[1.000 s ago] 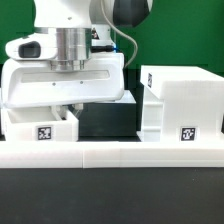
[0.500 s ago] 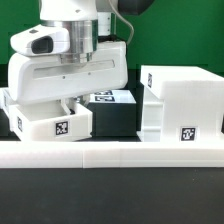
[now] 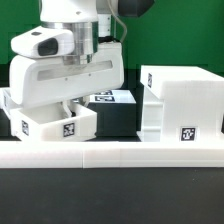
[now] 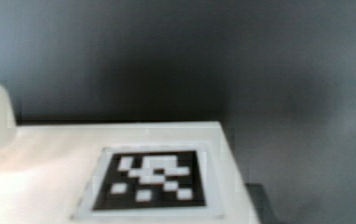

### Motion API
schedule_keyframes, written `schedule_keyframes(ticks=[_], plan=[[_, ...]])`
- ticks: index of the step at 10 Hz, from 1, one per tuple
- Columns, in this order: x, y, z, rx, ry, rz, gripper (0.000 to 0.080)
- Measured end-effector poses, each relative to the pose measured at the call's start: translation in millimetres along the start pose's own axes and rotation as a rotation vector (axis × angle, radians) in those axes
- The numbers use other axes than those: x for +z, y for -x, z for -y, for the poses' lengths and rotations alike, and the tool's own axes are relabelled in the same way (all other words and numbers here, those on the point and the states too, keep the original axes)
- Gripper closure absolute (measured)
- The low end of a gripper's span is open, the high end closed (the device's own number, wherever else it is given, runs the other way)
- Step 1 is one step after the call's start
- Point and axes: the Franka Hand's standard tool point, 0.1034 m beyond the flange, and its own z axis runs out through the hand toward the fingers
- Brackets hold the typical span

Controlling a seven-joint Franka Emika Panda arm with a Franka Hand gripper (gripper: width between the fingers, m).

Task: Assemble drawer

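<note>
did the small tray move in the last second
Yes, the small tray has shifted toward the exterior view's right, nearer the box shell, which stays put.

No letters, numerals or brand marks legible in either view. Signs limited to black-white square marker tags, coded patterns only.

- Shell tag (image 3: 187,133): on the lower front face of the box shell (image 3: 185,95).
- Front tag (image 3: 67,127): on the front face of the tray (image 3: 45,118), toward the exterior view's left of the box shell.
- Side tag (image 3: 20,124): on the tray's side face, farther from the box shell.
- Rear tag (image 3: 103,97): on a white surface (image 3: 120,98) between tray and box shell; carrier not identifiable.
- Wrist-view tag (image 4: 152,180): on a flat white panel (image 4: 50,160), blurred.
</note>
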Motion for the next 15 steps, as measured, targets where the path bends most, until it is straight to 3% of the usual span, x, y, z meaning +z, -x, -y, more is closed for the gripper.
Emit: schedule_keyframes(ticks=[4, 11, 15], plan=[[1.8, 4.2, 0.2, -0.245, -0.009, 0.014, 0.0758], [2.7, 5.2, -0.9, -0.751, 0.005, 0.058, 0.0758], [3.5, 5.6, -1.3, -0.845, 0.004, 0.067, 0.0758]])
